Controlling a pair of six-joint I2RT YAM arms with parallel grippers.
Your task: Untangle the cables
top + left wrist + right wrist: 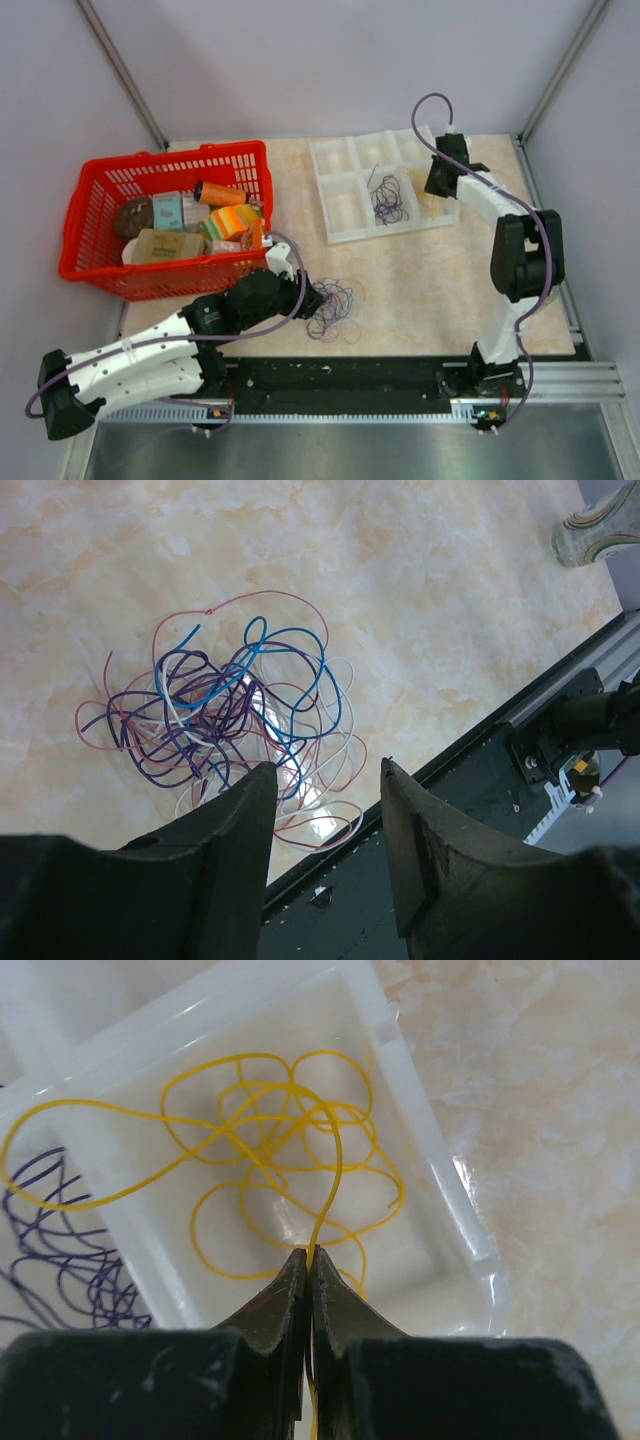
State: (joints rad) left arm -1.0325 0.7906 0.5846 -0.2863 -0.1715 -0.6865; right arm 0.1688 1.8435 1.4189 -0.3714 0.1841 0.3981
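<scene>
Yellow wire [300,1150] in right gripper [308,1265]

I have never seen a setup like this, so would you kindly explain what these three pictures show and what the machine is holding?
Two robot arms are bolted at the table's near edge. The overhead picture shows a red basket of groceries, a white divided tray and a tangle of cables. The other two pictures come from cameras on each wrist. The left hand is open just above the tangle. The right hand is shut on a yellow wire coiled in a tray compartment, beside one holding purple wire.
</scene>
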